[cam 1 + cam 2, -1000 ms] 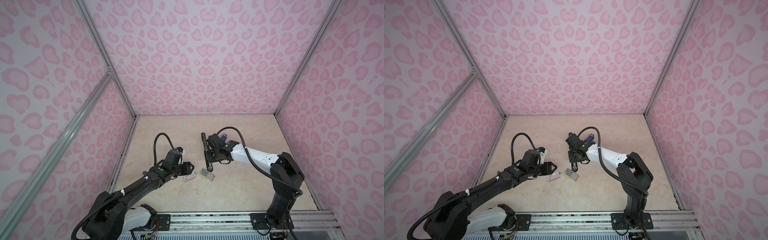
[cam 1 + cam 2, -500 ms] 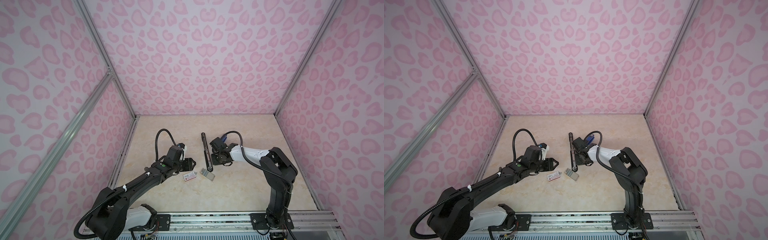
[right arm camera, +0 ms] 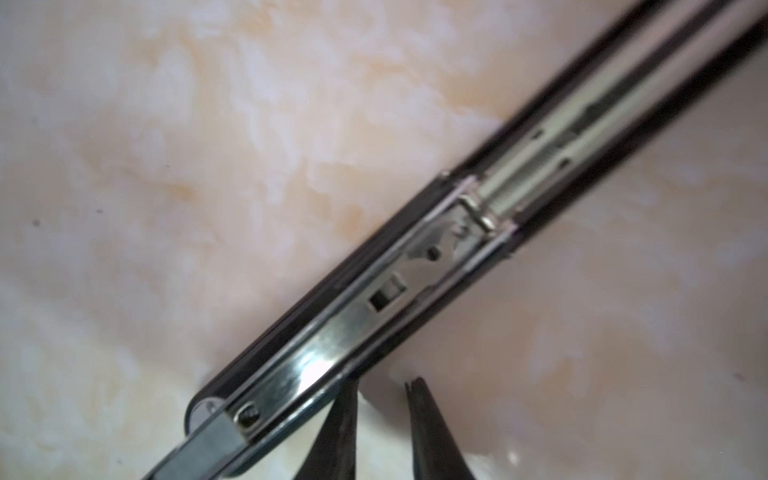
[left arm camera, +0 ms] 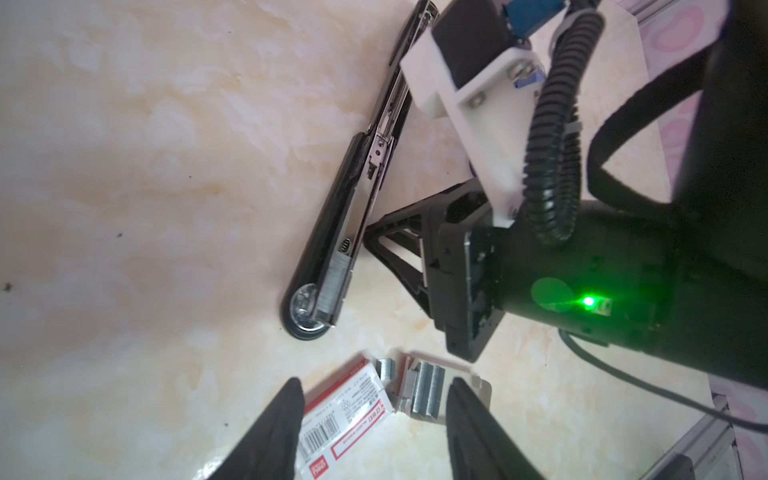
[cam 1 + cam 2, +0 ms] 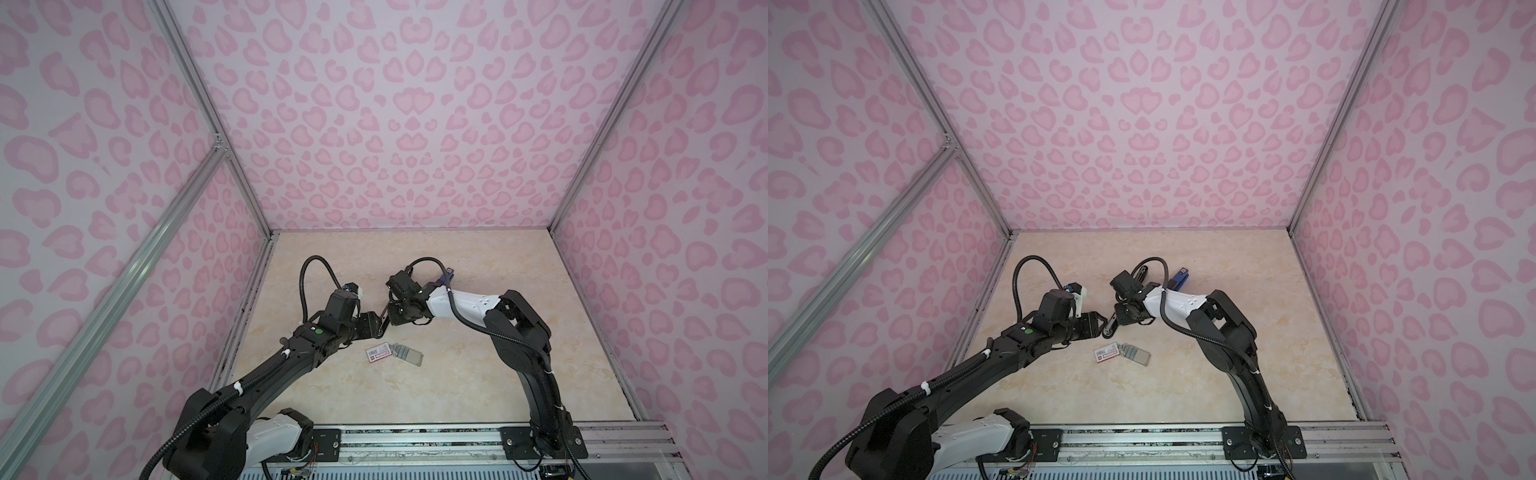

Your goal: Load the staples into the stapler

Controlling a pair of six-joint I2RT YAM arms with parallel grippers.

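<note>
now the stapler (image 4: 332, 224) lies aslant, turned since a moment ago.

One side of the stapler (image 4: 353, 216) is bare tabletop (image 4: 145, 166); the right end effector (image 3: 380, 415) crowds the other; staples (image 4: 424, 382) and box (image 4: 349, 411) lie off its tip.

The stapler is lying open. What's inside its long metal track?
A short strip of staples sits at the front end of the track in the stapler. The rest of the track shows shiny metal and no more staples. The floor under the strip is covered.
</note>
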